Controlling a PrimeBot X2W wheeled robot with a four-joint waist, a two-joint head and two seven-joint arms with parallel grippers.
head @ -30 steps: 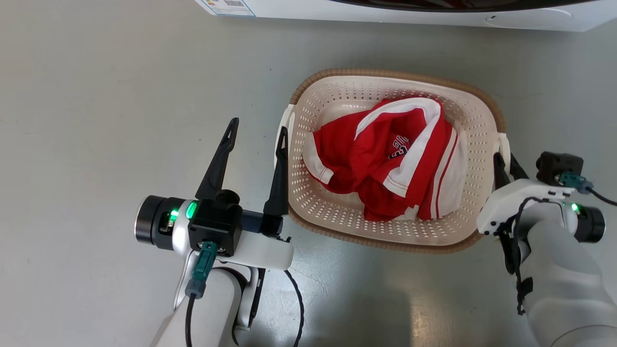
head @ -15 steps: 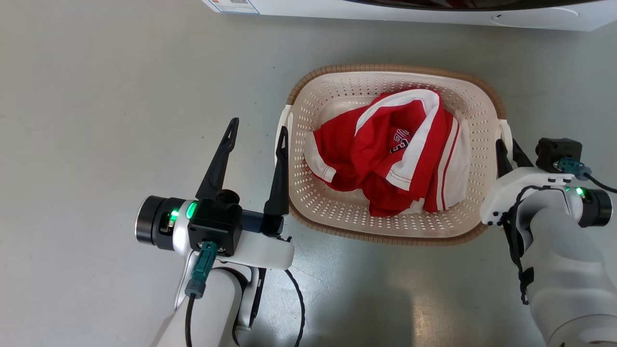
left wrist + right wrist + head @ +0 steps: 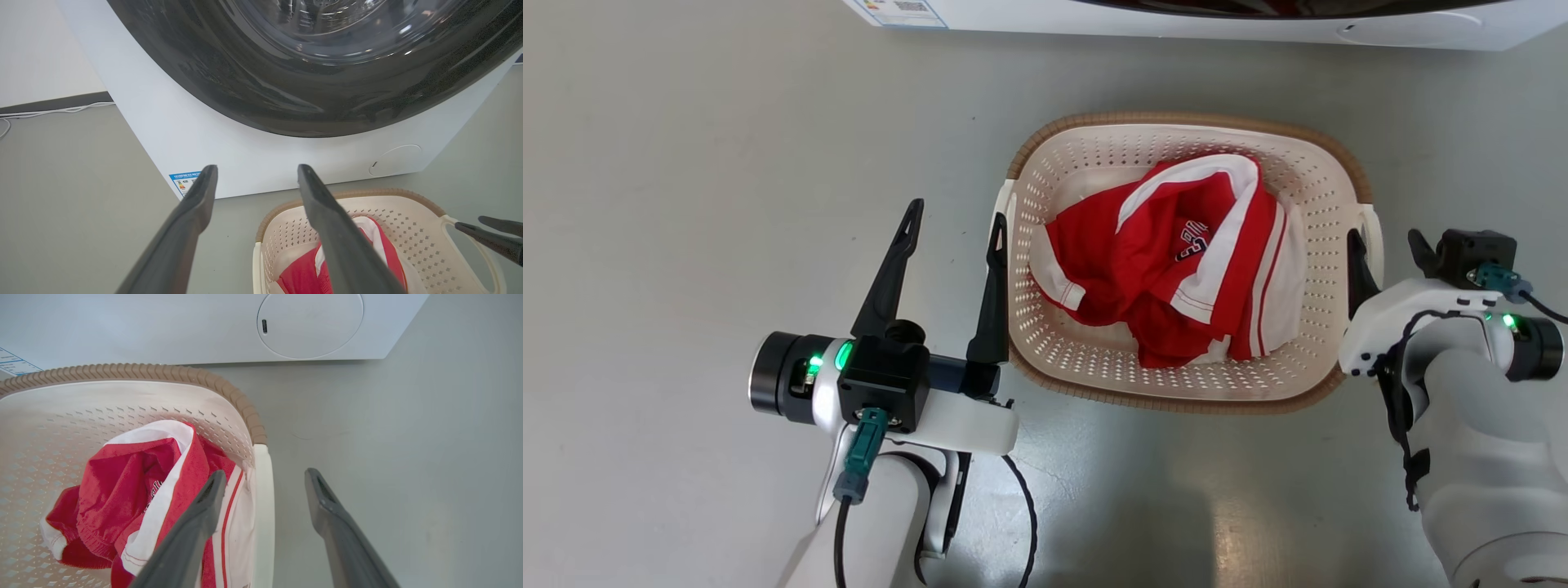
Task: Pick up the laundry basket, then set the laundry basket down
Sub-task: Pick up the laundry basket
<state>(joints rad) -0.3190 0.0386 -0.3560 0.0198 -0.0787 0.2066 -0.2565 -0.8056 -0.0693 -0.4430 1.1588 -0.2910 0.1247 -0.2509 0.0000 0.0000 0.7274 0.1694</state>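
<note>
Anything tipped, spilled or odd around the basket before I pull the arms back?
Nothing stands out. The laundry basket sits upright on the floor by the washing machine, the red and white garment bunched inside it. The left gripper is open beside its left handle; the right gripper is open astride its right handle.

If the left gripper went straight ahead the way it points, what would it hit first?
Probably the washing machine, its white front, across bare floor. The left gripper has its inner finger close beside the laundry basket and might brush it.
</note>
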